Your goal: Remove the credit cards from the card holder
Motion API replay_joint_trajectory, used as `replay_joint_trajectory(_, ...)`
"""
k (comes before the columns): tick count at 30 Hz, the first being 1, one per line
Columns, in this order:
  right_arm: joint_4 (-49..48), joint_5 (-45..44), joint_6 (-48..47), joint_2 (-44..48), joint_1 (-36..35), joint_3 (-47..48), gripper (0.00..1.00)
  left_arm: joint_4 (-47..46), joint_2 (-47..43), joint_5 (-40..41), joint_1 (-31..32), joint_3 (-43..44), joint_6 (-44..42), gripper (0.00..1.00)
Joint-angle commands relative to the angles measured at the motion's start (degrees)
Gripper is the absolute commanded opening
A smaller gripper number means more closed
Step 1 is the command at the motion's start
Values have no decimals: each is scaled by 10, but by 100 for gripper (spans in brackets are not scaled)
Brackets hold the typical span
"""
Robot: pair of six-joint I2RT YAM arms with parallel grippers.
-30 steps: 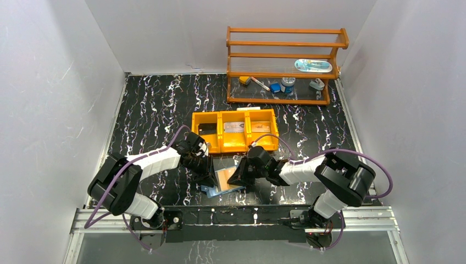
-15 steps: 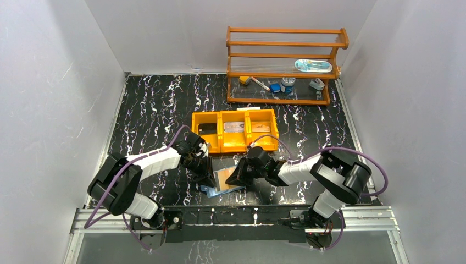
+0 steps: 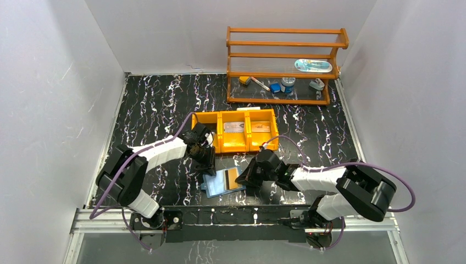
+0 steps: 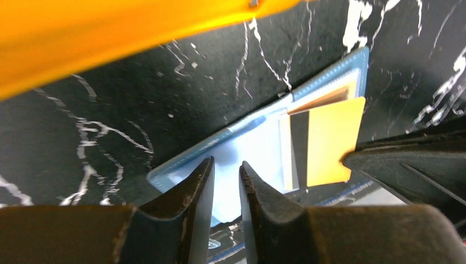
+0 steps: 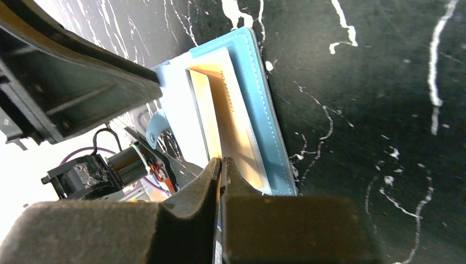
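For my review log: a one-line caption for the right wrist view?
Right gripper pinches the orange card's edge in the open blue card holder.

Open blue card holder [image 3: 222, 182], orange card [image 3: 232, 175] protruding

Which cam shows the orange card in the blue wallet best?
Left wrist: the flat orange card faces the lens, its outline clear against the open slate-blue wallet. Right wrist sees it obliquely at the right hand. Top view: small orange patch.

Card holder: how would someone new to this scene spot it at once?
Start at the orange three-compartment plastic tray mid-table and come toward the arms. Between the two grippers lies the flat blue two-leaf card holder, open on the black marbled table. Only it is pale blue inside, with an orange card showing.
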State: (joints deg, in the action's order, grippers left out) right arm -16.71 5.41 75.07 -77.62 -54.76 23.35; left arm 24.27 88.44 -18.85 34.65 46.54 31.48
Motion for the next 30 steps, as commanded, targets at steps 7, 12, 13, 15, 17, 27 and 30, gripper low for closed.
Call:
replay_joint_trajectory(7, 0, -22, 6, -4, 3, -2, 8, 31, -74, -38, -1, 46, -12, 35)
replay_joint_trajectory(12, -3, -21, 4, -9, 3, -1, 8, -13, -64, -124, 16, 9, -3, 37)
replay_joint_trajectory(13, -5, -19, 4, -11, 3, -1, 8, -17, -55, -128, 23, 5, -3, 37)
replay_joint_trajectory(15, -7, -17, 4, -14, 3, -1, 8, -23, -42, -125, 41, -1, -2, 37)
replay_joint_trajectory(17, -12, -13, 4, -17, 3, -1, 8, -17, -34, -82, 52, -9, 2, 36)
replay_joint_trajectory(27, -46, 5, -5, -10, 3, -3, 18, 6, 36, 91, 58, -97, 35, 26)
replay_joint_trajectory(30, -89, 23, -5, -22, 3, -5, 30, 6, 30, 96, 59, -95, 36, 25)
